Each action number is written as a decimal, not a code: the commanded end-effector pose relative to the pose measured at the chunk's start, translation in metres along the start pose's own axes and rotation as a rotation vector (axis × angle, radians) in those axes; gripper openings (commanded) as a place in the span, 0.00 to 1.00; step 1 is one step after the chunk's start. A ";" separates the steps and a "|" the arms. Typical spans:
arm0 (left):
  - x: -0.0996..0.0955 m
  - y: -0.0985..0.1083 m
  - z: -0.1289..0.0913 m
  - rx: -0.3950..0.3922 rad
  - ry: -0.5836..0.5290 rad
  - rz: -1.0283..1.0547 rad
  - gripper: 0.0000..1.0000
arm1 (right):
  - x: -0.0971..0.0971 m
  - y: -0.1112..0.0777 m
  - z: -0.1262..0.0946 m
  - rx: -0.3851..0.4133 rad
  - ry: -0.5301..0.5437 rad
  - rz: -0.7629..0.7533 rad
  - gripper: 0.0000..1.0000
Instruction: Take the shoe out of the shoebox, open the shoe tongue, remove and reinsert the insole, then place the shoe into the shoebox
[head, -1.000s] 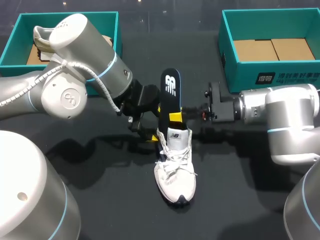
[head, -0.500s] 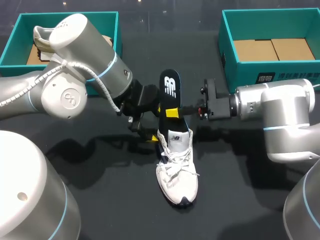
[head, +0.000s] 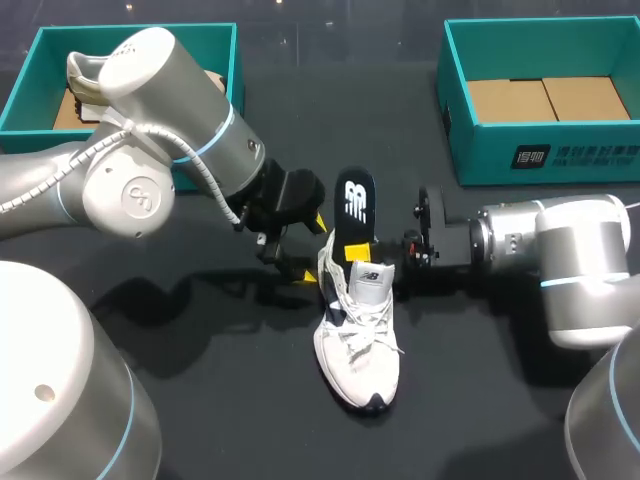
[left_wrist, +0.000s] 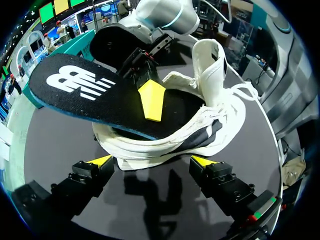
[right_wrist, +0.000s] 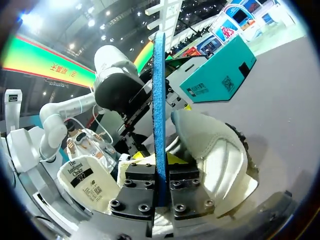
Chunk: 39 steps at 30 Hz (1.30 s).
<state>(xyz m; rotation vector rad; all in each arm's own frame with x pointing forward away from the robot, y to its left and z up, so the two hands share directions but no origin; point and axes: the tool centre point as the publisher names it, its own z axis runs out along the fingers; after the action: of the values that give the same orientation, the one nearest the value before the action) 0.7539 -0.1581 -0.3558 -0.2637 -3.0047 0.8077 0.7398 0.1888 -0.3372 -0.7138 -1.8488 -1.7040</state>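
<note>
The shoe (head: 360, 340) lies on the table (head: 200, 420) between the two arms. Its toe points near and its heel far, so its long axis runs near to far with a slight lean to the right at the toe. The insole (head: 356, 205) stands in the shoe's mouth. Its fore part is sunk inside, and its heel end rises out and away toward the far side, roughly in line with the shoe.

The right gripper (head: 358, 253) comes in from the right, across that axis. In the right wrist view its fingers are clamped on the insole's two faces, just above the collar.

The left gripper (head: 310, 248) sits at the shoe's left, beside the heel. In the left wrist view its fingers are spread to either side of the heel, with no squeeze to be seen.

I judge the insole step to be half done. The next move should run along the insole's length, with the left arm placed to brace the heel.

One teal shoebox (head: 30, 70) stands far left and the other shoebox (head: 455, 100) far right, both well apart from the shoe.
</note>
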 end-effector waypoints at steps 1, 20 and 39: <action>0.000 0.000 0.001 -0.001 0.000 0.001 1.00 | 0.003 -0.017 0.010 0.005 0.003 0.002 0.00; 0.000 0.000 0.001 -0.001 0.000 0.001 1.00 | 0.019 0.021 0.021 0.088 0.019 -0.125 0.30; 0.000 0.000 0.001 -0.001 0.000 0.001 1.00 | 0.006 0.004 0.012 0.042 0.064 -0.052 0.00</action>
<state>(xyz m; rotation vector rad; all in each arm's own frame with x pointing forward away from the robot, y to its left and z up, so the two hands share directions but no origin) 0.7539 -0.1582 -0.3559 -0.2638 -3.0047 0.8076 0.7434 0.2022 -0.3160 -0.5916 -1.8936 -1.6775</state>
